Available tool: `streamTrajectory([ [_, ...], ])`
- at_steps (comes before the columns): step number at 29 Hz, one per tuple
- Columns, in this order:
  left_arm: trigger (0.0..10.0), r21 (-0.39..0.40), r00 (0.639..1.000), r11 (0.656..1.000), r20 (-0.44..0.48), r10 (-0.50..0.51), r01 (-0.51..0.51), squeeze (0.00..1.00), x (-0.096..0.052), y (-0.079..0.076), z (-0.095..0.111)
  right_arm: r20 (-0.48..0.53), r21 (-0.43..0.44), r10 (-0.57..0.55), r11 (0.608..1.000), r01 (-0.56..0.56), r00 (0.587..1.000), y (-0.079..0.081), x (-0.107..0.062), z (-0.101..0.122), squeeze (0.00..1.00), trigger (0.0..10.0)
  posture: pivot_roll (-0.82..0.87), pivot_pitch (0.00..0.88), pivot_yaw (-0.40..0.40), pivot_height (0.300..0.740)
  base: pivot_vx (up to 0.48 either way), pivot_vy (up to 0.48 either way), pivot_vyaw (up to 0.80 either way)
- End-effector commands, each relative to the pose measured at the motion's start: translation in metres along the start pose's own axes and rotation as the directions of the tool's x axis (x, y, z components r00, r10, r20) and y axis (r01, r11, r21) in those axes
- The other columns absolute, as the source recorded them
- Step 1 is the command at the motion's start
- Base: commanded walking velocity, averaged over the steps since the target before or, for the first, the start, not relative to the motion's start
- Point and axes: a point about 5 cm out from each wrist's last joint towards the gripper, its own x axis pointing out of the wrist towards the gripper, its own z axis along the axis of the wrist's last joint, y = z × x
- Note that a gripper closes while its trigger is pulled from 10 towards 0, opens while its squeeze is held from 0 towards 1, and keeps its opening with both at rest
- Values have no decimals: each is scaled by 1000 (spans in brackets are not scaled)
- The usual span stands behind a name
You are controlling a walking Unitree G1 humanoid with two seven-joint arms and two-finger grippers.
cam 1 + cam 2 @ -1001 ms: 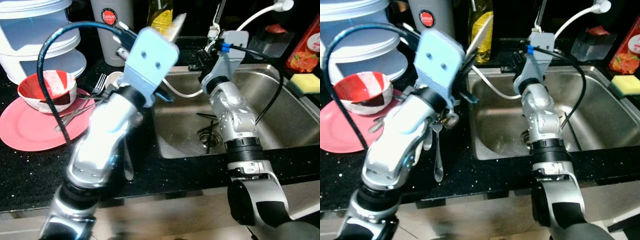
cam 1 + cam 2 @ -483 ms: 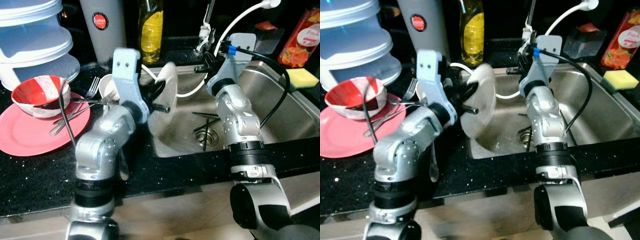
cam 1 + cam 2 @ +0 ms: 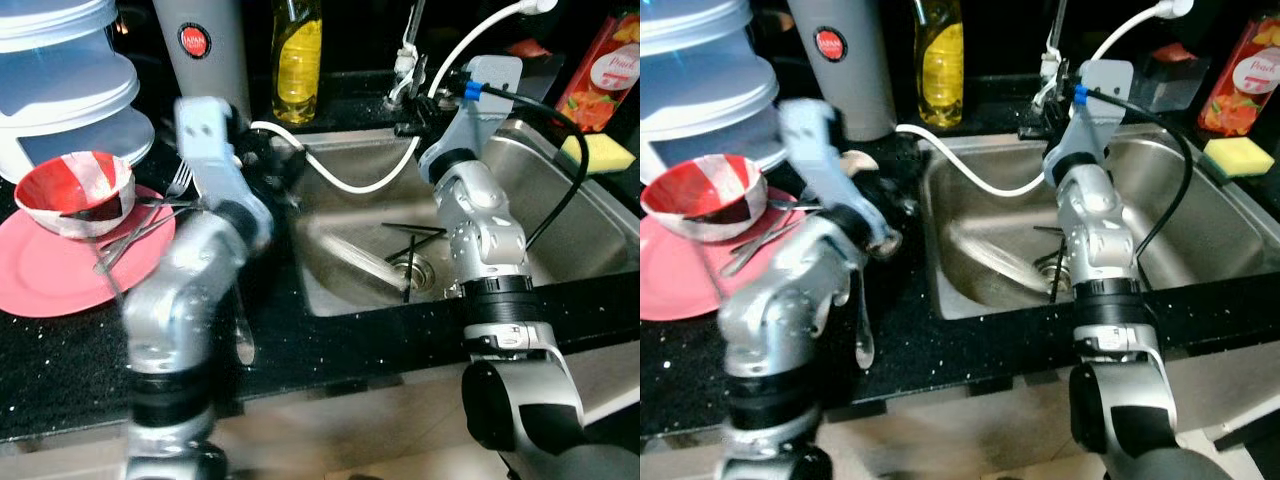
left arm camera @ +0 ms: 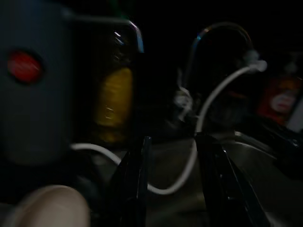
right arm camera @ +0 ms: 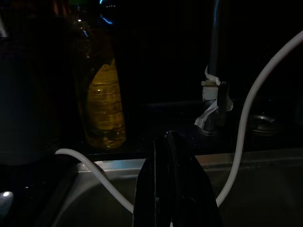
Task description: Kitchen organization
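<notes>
A white plate point(image 3: 350, 258) shows as a pale blur low in the steel sink point(image 3: 560, 230), close to the drain. My left gripper point(image 4: 173, 142) is open with nothing between its fingers. It hovers at the sink's left rim, beside a small white cup point(image 3: 855, 160); the arm is motion-blurred. My right gripper point(image 5: 168, 139) is shut on nothing and is held up at the back of the sink near the tap point(image 3: 405, 60). A red and white bowl point(image 3: 75, 190) sits on a pink plate point(image 3: 40, 285) with forks point(image 3: 140, 225).
Dark utensils point(image 3: 412, 250) lie by the drain. A white hose point(image 3: 350, 185) droops across the sink. A yellow bottle point(image 3: 297, 55), a grey canister point(image 3: 205, 50) and stacked tubs point(image 3: 70, 90) line the back. A spoon point(image 3: 245, 340) lies on the counter; a sponge point(image 3: 598, 152) sits at right.
My left gripper held the white plate over the sink; now it is open, the plate is down in the basin, and the arm has swung back left. The right arm has barely moved.
</notes>
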Motion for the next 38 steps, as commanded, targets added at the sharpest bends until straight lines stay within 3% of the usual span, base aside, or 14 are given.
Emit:
streamTrajectory([
  [1, 10000, 76, 999, 997, -33, 15, -12, 0, -4, 4, 0, -11, -6, 3, 1000, -3, 1000, 1, -1, -3, 0, 10000, 111, 0, -5, 740, 0, 0, 0],
  [2, 10000, 294, 991, 956, -126, 43, -4, 0, -8, 10, -4, -12, -6, 2, 1000, -2, 1000, 0, -2, -3, 0, 10000, 113, 0, -5, 740, 0, 0, 0],
  [3, 10000, 442, 979, 897, -190, 73, 18, 0, -11, 15, -8, -13, -6, 0, 1000, 0, 1000, 0, -2, -4, 0, 10000, 113, 0, -5, 740, 0, 0, 0],
  [5, 10000, 647, 939, 762, -281, 199, 33, 0, -22, 35, -15, -16, -6, -1, 1000, 1, 1000, -1, -3, -4, 0, 10000, 125, 0, -5, 740, 0, 0, 0],
  [7, 10000, 681, 908, 733, -300, 292, -10, 0, -31, 49, -13, -19, -5, -1, 1000, 1, 1000, -1, -3, -6, 0, 10000, 126, 0, -3, 740, 0, 0, 0],
  [10, 10000, 692, 896, 722, -304, 324, -26, 0, -38, 56, -8, -21, -2, 1, 1000, -1, 1000, 0, -3, -6, 0, 10000, 141, 0, -6, 740, 0, 0, 0],
  [13, 10000, 638, 898, 764, -276, 343, -96, 0, -47, 63, 8, -26, 3, 6, 1000, -6, 1000, 2, -3, -8, 0, 10000, 148, 0, -8, 740, 0, 0, 0],
  [14, 10000, 587, 902, 797, -256, 347, -140, 1000, -50, 66, 16, -28, 5, 9, 1000, -9, 1000, 2, -2, -9, 0, 10000, 155, 0, -11, 740, 0, 0, 0],
  [20, 10000, 549, 889, 810, -241, 390, -207, 1000, -55, 75, 29, -32, 9, 16, 1000, -16, 999, 4, -2, -10, 0, 10000, 159, 0, -12, 740, 0, 0, 0],
  [24, 10000, 460, 855, 844, -285, 434, -275, 1000, -63, 88, 27, -37, 13, 23, 1000, -23, 999, 6, -2, -11, 0, 10000, 167, 0, -16, 740, 0, 0, 0],
  [25, 10000, 441, 845, 852, -306, 438, -282, 0, -65, 92, 26, -37, 14, 25, 1000, -24, 999, 7, -2, -12, 0, 10000, 170, 0, -19, 740, 0, 0, 0],
  [30, 10000, 364, 835, 893, -378, 401, -264, 0, -74, 107, 25, -38, 14, 28, 1000, -28, 999, 8, -1, -12, 0, 10000, 167, 0, -19, 740, 0, 0, 0],
  [34, 10000, 400, 795, 894, -466, 388, -202, 0, -84, 124, 17, -36, 12, 28, 1000, -28, 999, 8, -1, -11, 0, 10000, 162, 0, -18, 740, 0, 0, 0],
  [38, 10000, 490, 704, 869, -593, 390, -69, 0, -101, 139, -4, -30, 11, 26, 1000, -26, 999, 8, -1, -10, 0, 10000, 155, 0, -11, 740, 0, 0, 0],
])
